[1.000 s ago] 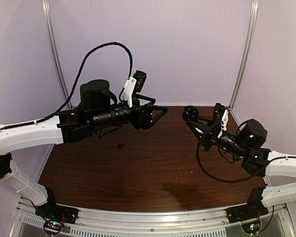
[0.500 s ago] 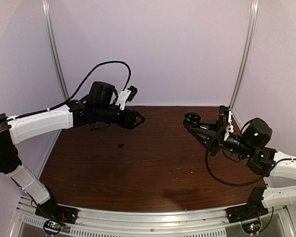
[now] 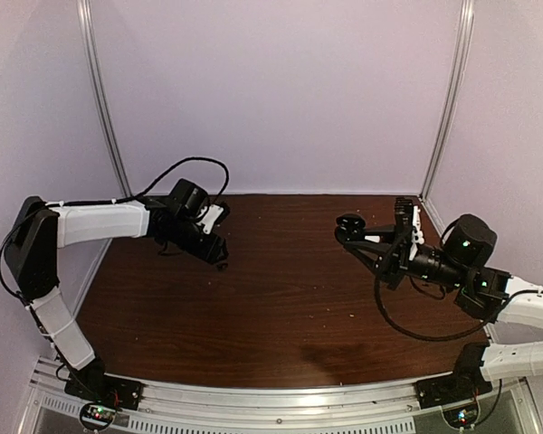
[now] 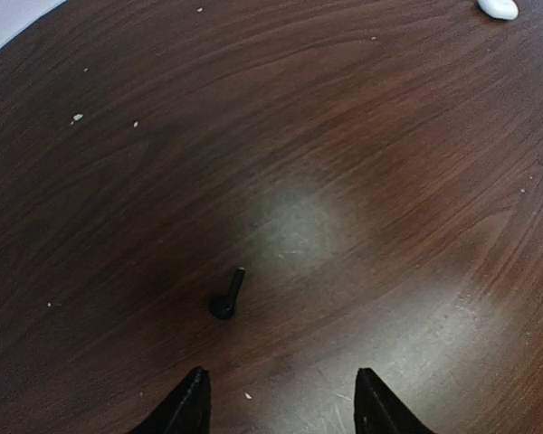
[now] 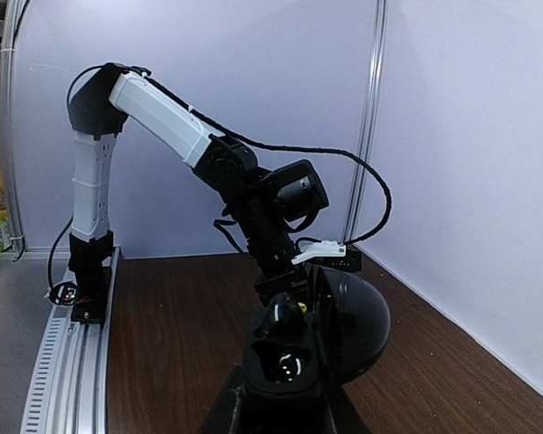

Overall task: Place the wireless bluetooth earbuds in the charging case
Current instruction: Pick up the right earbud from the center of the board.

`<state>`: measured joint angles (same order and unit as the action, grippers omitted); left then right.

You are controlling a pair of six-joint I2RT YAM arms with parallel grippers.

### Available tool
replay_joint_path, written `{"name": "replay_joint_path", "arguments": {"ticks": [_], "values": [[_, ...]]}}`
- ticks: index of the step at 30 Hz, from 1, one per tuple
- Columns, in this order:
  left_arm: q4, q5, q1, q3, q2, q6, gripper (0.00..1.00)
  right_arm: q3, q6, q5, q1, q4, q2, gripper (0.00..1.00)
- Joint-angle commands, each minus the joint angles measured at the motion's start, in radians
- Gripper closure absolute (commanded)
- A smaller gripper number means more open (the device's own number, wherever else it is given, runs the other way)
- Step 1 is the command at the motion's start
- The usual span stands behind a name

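The charging case (image 5: 294,362) here is black, not white. It stands open with its round lid (image 5: 357,316) up, gripped from both sides by my right gripper (image 5: 281,420), and held above the table's right side (image 3: 348,223). One hollow holds a dark earbud (image 5: 285,316); the other hollow looks empty. A second black earbud (image 4: 226,298) with a short stem lies on the table. My left gripper (image 4: 281,402) is open and empty, low over the table, with that earbud just ahead of its left fingertip. In the top view it shows just below my left gripper's fingertips.
A small white oval thing (image 4: 498,7) lies on the table (image 3: 281,307), cut off at the left wrist view's top right edge; I cannot tell what it is. Pale specks dot the wood. Lilac walls close the back and sides.
My left arm has swung back and down from high over the table to just above the black earbud. My right gripper with the case has hardly moved.
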<state>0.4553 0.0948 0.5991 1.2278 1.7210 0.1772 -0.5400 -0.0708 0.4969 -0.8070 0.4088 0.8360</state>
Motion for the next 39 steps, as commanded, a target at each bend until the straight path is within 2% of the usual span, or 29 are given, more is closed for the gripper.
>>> {"name": "replay_joint_path", "arguments": {"ticks": [1, 7, 18, 35, 39], "values": [[-0.188, 0.038, -0.022, -0.146, -0.050, -0.054, 0.46, -0.030, 0.019, 0.011, 0.006, -0.006, -0.011, 1.00], [-0.502, 0.051, -0.022, -0.338, -0.107, -0.078, 0.48, -0.032, 0.037, 0.028, 0.012, 0.001, 0.003, 1.00], [-0.807, 0.027, -0.025, -0.503, -0.057, -0.114, 0.54, -0.043, 0.046, 0.038, 0.020, -0.001, 0.018, 1.00], [-0.930, 0.028, -0.079, -0.458, 0.119, -0.153, 0.63, -0.057, 0.045, 0.042, 0.027, -0.021, 0.027, 1.00], [-0.924, 0.042, -0.086, -0.438, 0.158, -0.167, 0.68, -0.058, 0.045, 0.040, 0.030, -0.023, 0.028, 1.00]]}}
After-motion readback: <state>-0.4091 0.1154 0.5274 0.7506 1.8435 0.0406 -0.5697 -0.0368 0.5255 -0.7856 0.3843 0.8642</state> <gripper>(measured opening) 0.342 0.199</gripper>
